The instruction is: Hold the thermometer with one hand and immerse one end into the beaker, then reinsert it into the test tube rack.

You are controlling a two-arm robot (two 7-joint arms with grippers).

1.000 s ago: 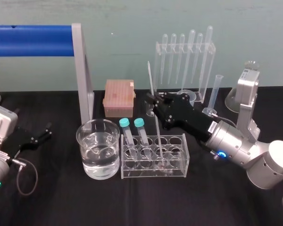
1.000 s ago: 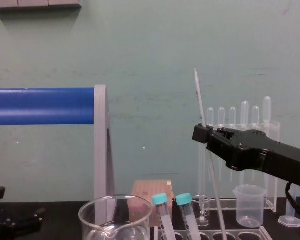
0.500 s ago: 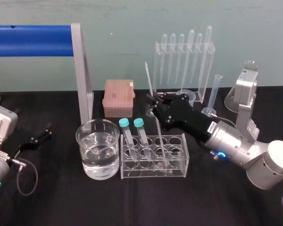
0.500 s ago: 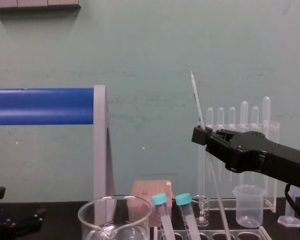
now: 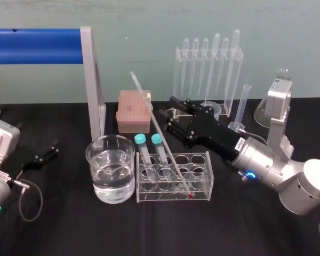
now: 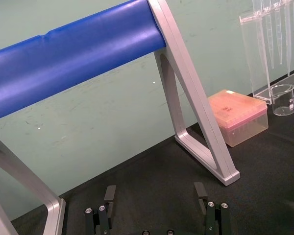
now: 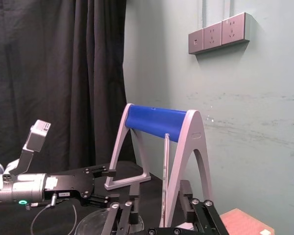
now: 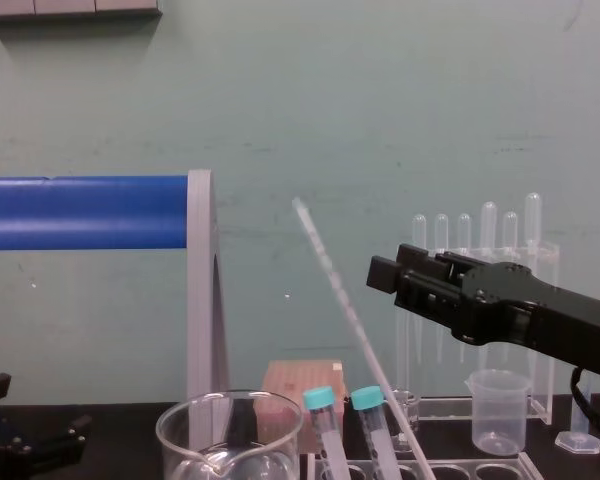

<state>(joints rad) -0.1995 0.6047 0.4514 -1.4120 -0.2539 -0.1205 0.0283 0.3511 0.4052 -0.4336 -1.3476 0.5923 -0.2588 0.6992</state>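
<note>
The thermometer stands with its red-tipped lower end in the test tube rack and leans far to the left, its top over the pink box. My right gripper hovers just right of it, open, fingers clear of the rod. In the chest view the thermometer slants up left of the right gripper. In the right wrist view the thermometer shows ahead of the right gripper. The beaker, part full of water, stands left of the rack. My left gripper rests open at the far left.
Two teal-capped tubes stand in the rack's left holes. A blue-barred grey frame rises behind the beaker. A pink tip box, pipette stand, small plastic beaker, measuring cylinder and flask line the back.
My right gripper has opened and let go of the thermometer. The rod, nearly upright in the rack before, has tipped over to the left and now leans free.
</note>
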